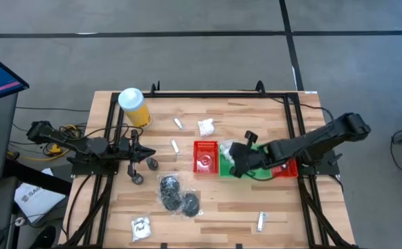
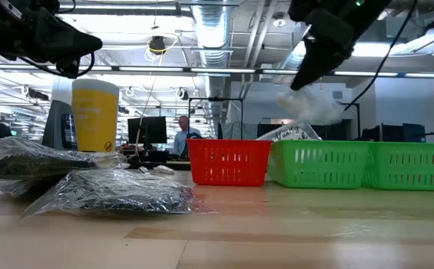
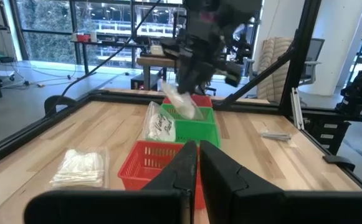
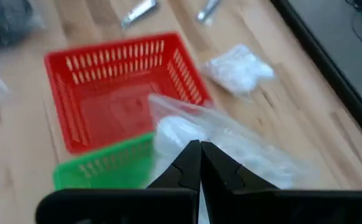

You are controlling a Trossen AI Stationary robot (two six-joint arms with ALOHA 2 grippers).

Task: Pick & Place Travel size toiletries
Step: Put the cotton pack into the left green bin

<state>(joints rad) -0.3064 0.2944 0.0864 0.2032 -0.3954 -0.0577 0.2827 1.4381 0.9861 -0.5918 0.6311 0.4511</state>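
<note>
Crinkly clear plastic with white stuff inside, that's the sachet (image 4: pixel 187 134) the right gripper (image 4: pixel 199 163) has pinched tight between its fingers, hanging over the green mesh basket (image 2: pixel 317 164) next to the red mesh basket (image 1: pixel 205 157). Another white packet (image 2: pixel 287 133) leans inside the green one. Clear bags of black round pieces (image 1: pixel 178 194) sit near left, a yellow cylinder with a white lid (image 1: pixel 134 106) far left, and small silver tubes (image 1: pixel 261 221) are scattered around. The left gripper (image 1: pixel 145 153) hovers at the left edge, fingers pressed together, holding nothing. Bare wood out front.
</note>
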